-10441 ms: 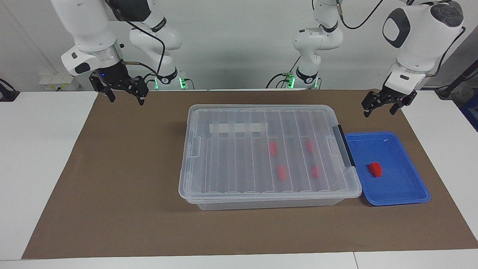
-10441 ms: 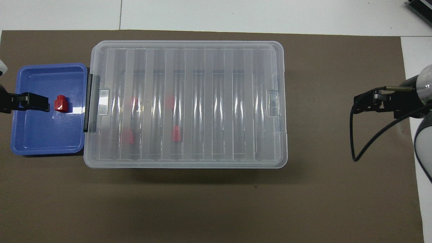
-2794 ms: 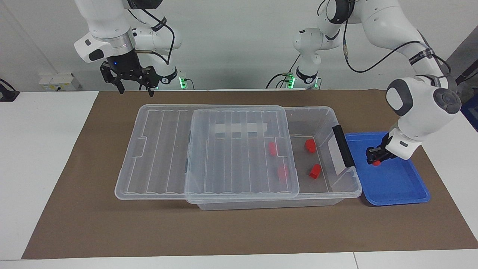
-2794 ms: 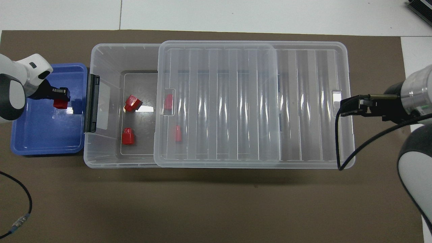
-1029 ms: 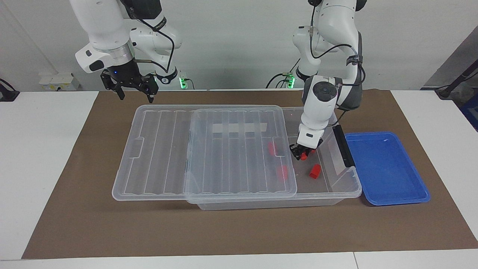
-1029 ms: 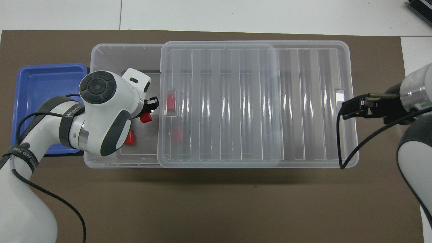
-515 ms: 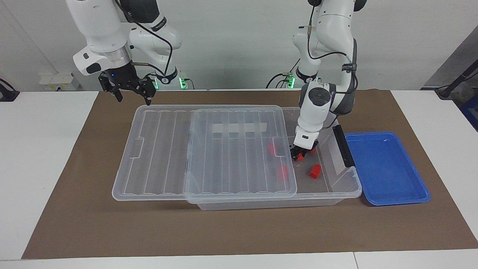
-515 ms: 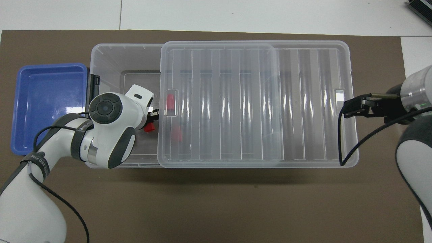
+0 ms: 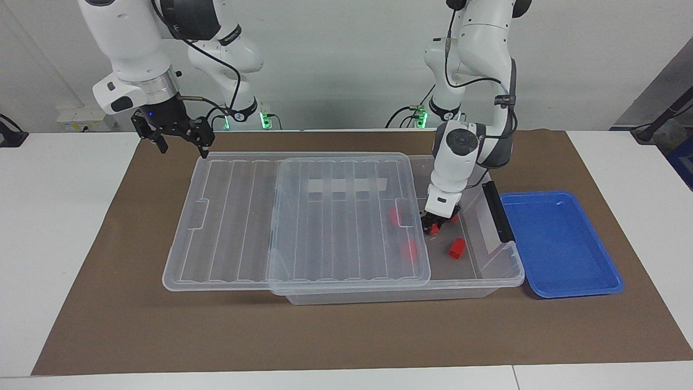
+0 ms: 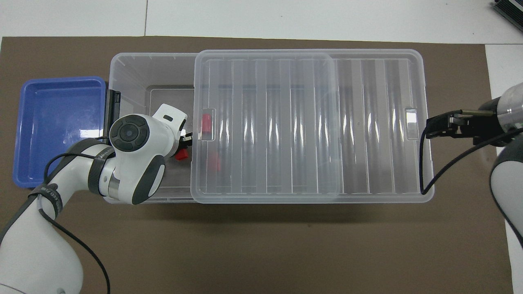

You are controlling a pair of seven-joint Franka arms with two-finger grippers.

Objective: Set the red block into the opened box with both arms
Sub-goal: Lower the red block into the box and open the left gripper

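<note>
Lid (image 9: 295,216) half across box (image 9: 487,273), tray (image 9: 563,246) beside

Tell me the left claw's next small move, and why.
Probably open and let go. The left claw is shut on the red block, low inside the open end of the box, clear of the slid-back lid. The right claw draws back open, high above the lid's edge.
</note>
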